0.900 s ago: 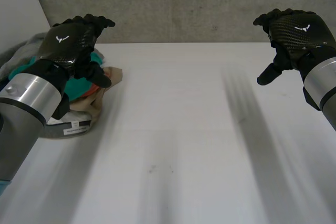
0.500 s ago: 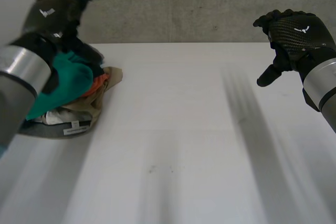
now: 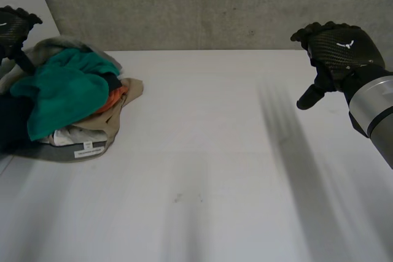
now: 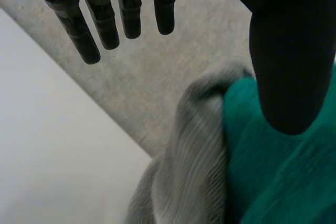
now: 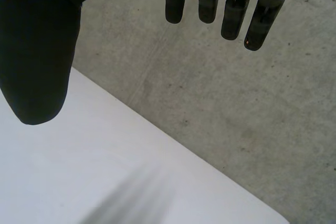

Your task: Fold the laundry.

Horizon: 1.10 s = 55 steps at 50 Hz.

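Left hand (image 3: 11, 27), right hand (image 3: 336, 50): both released. Limp laundry pile (image 3: 86, 136) at the left edge of the table (image 3: 215, 151); pinch the teal cloth (image 3: 61, 93) by its edge.

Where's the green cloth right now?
Head view: the green cloth lies atop the laundry pile at the left of the table, just beside the left hand.

Left hand (image 3: 11, 29): raised, fingers (image 4: 107, 22) straight and slightly spread, thumb (image 4: 286, 61) set well apart, opposite the fingertips. Pose relaxed, unclenched.
Right hand (image 3: 339, 48): raised on a grey forearm (image 3: 373, 105), fingers (image 5: 231, 11) straight and side by side, thumb (image 5: 37, 61) held wide of them.
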### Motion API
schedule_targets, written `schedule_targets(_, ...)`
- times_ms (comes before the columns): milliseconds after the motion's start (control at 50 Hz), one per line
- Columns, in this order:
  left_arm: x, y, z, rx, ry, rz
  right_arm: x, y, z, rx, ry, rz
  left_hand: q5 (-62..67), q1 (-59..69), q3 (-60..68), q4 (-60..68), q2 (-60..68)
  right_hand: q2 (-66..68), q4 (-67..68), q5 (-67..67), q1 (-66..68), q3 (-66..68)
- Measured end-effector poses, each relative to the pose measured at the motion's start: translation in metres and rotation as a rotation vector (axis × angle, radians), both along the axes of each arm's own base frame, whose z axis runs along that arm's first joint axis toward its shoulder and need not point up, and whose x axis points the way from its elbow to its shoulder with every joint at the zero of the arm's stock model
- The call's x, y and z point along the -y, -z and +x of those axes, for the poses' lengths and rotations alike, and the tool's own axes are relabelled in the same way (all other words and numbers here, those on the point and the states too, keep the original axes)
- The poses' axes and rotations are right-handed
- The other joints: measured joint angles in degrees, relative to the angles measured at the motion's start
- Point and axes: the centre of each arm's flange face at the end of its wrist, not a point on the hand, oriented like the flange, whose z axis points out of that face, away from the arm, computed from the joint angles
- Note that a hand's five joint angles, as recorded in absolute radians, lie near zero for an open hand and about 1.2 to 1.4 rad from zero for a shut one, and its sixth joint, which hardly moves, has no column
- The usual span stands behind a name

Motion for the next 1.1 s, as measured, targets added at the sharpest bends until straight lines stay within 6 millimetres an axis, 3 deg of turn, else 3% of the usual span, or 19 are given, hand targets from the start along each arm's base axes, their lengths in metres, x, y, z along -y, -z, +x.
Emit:
schedule_targets(260,0.036,0.032,0.022,-0.001,-0.04,0.016,0.003,0.009,0.001,-0.01,-0.001,0.026,10.47,10.64,10.67,10.46,10.59,0.0,0.0,0.0,0.0,0.0)
schedule_targets(460,0.045,0.041,0.021,0.001,-0.02,0.014,0.007,0.019,0.003,-0.021,-0.001,0.054,22.08,23.02,22.85,22.61,22.67,0.0,0.0,0.0,0.0,0.0)
schedule_targets(720,0.065,0.056,0.022,0.003,0.001,0.0,0.011,0.029,0.004,-0.031,0.0,0.082,23.1,23.18,23.79,23.15,23.57,0.0,0.0,0.0,0.0,0.0)
schedule_targets(800,0.07,0.059,0.021,0.004,0.011,-0.001,0.011,0.029,0.004,-0.031,0.0,0.081,34.69,36.58,35.56,35.39,35.47,0.0,0.0,0.0,0.0,0.0)
schedule_targets(840,0.072,0.057,0.021,0.005,0.005,-0.01,0.011,0.028,0.004,-0.03,0.0,0.08,35.28,37.19,36.16,35.98,36.78,0.0,0.0,0.0,0.0,0.0)
schedule_targets(860,0.073,0.055,0.021,0.005,-0.002,-0.017,0.011,0.028,0.004,-0.03,0.0,0.08,48.27,49.79,49.64,49.33,49.73,0.0,0.0,0.0,0.0,0.0)
schedule_targets(880,0.073,0.055,0.021,0.005,-0.002,-0.017,0.011,0.028,0.004,-0.03,0.0,0.08,48.27,49.79,49.64,49.33,49.73,0.0,0.0,0.0,0.0,0.0)
schedule_targets(1000,0.066,-0.003,0.006,0.003,-0.047,-0.174,0.009,0.023,0.004,-0.025,-0.003,0.066,50.06,50.08,52.79,52.96,52.86,0.0,0.0,0.0,0.0,0.0)
schedule_targets(1100,0.029,-0.074,-0.04,-0.055,0.038,-0.353,0.007,0.016,0.003,-0.018,-0.003,0.045,50.06,50.08,52.79,52.96,52.87,0.0,0.0,0.0,0.0,0.0)
